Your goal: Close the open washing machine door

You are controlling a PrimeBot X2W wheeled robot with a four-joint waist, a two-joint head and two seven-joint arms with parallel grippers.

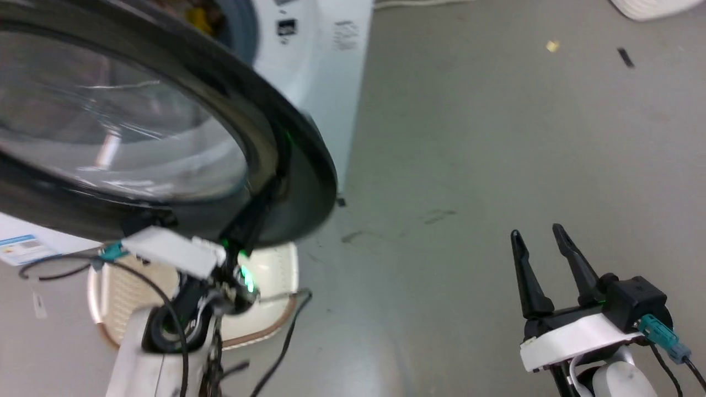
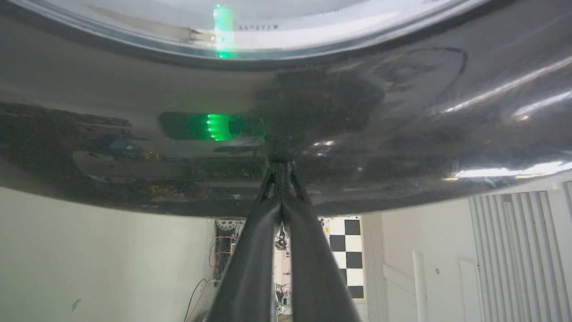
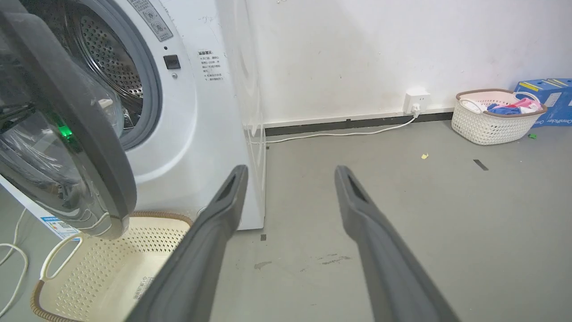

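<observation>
The washing machine door (image 1: 298, 165) stands open, its wide glossy black rim and clear glass bowl taking up the upper left of the head view. My left gripper (image 1: 265, 204) is shut, with nothing between its fingers. In the left wrist view its joined tips (image 2: 281, 165) touch the black rim of the door (image 2: 402, 134). The white washing machine (image 3: 201, 134) shows its steel drum (image 3: 103, 58) behind the door (image 3: 76, 116). My right gripper (image 1: 538, 231) hangs open over the floor, well right of the machine, its fingers (image 3: 223, 210) wide apart.
A cream basket (image 3: 111, 264) sits on the floor under the door, in front of the machine. A second basket (image 3: 491, 116) with clothes and a blue box (image 3: 549, 96) stand by the far wall. A white cable (image 3: 339, 133) runs along the skirting. Grey floor lies open to the right.
</observation>
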